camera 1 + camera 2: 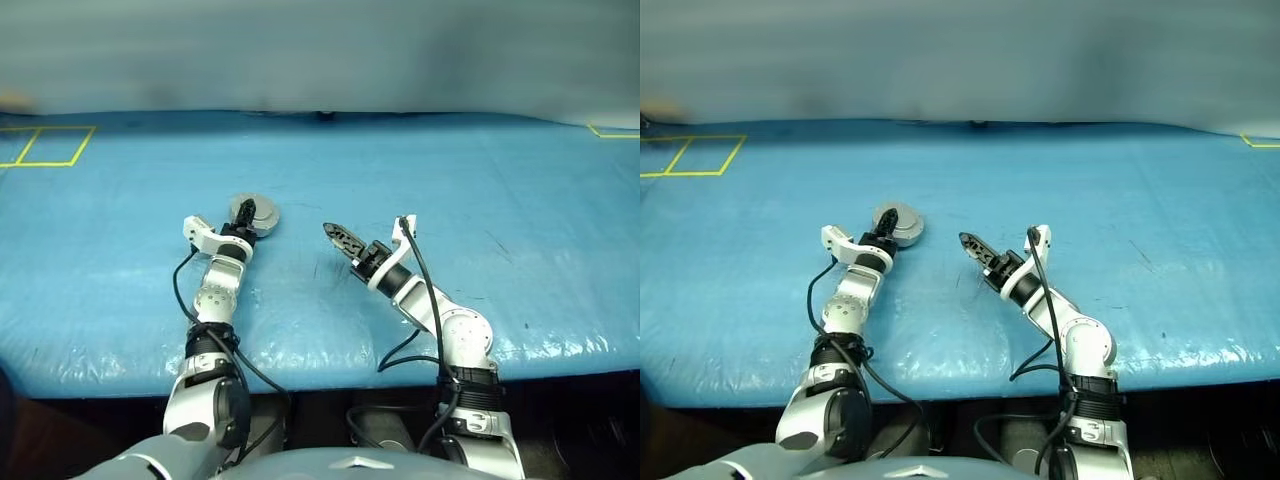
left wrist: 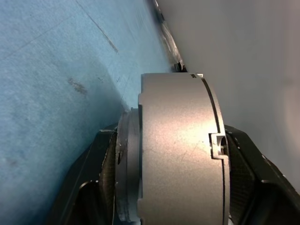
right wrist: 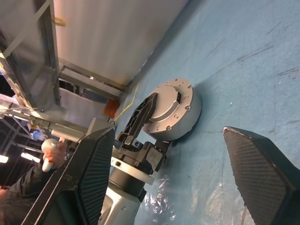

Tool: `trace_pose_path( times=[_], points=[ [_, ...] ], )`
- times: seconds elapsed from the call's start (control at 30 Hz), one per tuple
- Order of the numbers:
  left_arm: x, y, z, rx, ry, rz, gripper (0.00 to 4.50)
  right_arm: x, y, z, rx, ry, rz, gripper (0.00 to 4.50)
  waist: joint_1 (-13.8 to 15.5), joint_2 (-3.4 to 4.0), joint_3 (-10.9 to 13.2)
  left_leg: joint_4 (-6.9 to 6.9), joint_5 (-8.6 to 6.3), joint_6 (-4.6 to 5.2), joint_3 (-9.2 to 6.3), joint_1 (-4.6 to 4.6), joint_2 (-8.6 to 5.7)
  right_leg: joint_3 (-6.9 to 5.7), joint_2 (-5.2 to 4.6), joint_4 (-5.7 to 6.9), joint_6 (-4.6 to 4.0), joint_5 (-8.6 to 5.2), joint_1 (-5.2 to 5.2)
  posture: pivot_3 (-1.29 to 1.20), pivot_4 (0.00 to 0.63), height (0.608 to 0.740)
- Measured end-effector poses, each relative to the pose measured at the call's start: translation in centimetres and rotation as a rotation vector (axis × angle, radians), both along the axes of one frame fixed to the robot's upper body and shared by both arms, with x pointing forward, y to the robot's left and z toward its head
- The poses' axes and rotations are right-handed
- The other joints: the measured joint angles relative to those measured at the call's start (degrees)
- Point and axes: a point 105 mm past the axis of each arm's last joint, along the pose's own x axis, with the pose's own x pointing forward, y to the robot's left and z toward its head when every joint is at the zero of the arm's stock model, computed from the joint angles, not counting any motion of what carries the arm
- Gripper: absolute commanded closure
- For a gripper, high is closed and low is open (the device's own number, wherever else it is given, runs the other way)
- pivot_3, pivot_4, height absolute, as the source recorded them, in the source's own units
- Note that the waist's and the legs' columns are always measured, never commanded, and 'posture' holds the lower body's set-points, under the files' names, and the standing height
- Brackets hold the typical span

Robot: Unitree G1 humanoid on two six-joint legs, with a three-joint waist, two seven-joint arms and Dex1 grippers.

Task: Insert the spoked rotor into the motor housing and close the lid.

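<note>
Left hand (image 1: 249,217) clamped on closed motor housing (image 1: 262,214), lid (image 3: 169,106) shut, resting on blue surface (image 1: 520,230). Right hand (image 1: 333,235) beside it, fingers spread, empty.

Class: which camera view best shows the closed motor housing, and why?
The right wrist view: the motor housing shows whole, lid down, held across top and bottom by the left gripper. The left wrist view gives only its grey side wall between the fingers; the head views show it small.

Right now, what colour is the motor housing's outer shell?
Matte light grey: the motor housing, clearest in the left wrist view.
</note>
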Motion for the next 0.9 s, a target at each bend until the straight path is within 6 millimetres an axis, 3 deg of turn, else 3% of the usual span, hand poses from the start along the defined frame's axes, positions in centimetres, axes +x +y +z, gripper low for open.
trace_pose_path(
  times=[0.03,0.13,0.23,0.27,0.43,0.63,0.77,0.9],
  points=[
    [0.1,0.1,0.0,0.003,0.005,0.007,1.7,0.0,0.1,0.0,-0.006,-0.001,0.001,0.65,0.0,0.0,0.0,0.0,0.01,-0.01,0.0,0.0,0.01,0.0,0.0,0.02,-0.01,0.01,0.0,0.0,0.15,0.74],
    [0.2,0.6,-0.1,0.043,0.029,0.045,1.08,-0.1,0.4,0.0,-0.009,-0.012,0.01,0.61,-0.2,0.0,0.0,0.01,0.02,-0.03,0.02,0.06,0.01,0.02,0.0,0.05,-0.03,0.02,0.03,0.0,0.15,0.74],
    [0.0,1.5,0.1,0.087,0.039,0.092,0.13,-0.1,0.6,0.0,-0.016,-0.017,0.01,0.61,-0.2,-0.01,0.0,0.01,0.02,-0.03,0.01,0.14,0.01,0.02,0.01,0.05,-0.02,0.02,0.0,0.0,0.15,0.74],
    [-0.2,2.1,0.3,0.109,0.04,0.119,0.03,-0.1,0.7,-0.1,-0.019,-0.018,0.015,0.61,-0.3,-0.01,0.0,0.01,0.02,-0.03,0.03,0.18,0.01,0.03,0.01,0.05,-0.02,0.02,0.03,0.0,0.15,0.74],
    [-1.9,5.3,0.0,0.223,0.069,0.273,0.03,-0.1,0.8,-0.4,-0.046,-0.011,0.025,0.61,-0.3,-0.01,0.0,-0.01,0.02,-0.04,0.02,0.23,0.04,0.08,0.02,0.05,-0.03,0.03,-0.01,0.0,0.15,0.74],
    [-6.0,9.6,-0.8,0.431,0.147,0.463,0.03,-0.1,0.3,-1.0,-0.106,-0.004,0.024,0.61,0.2,-0.01,0.0,-0.01,0.01,-0.07,0.04,0.24,0.03,0.14,0.01,0.04,-0.03,0.04,-0.02,0.0,0.15,0.74],
    [-7.3,10.2,-0.2,0.576,0.113,0.459,0.03,0.4,-0.3,-1.3,-0.22,-0.062,-0.008,0.61,0.6,-0.01,0.0,0.0,-0.05,-0.26,0.05,0.24,0.01,0.02,0.01,0.0,0.02,0.09,0.0,0.0,0.15,0.74],
    [-7.7,8.5,3.0,0.785,-0.096,0.343,0.03,1.1,-2.0,-1.1,-0.382,-0.204,-0.102,0.61,0.6,0.0,0.0,-0.01,-0.01,-0.23,0.15,0.24,-0.02,0.02,-0.02,-0.06,0.09,0.14,0.02,0.0,0.15,0.74]
  ],
)
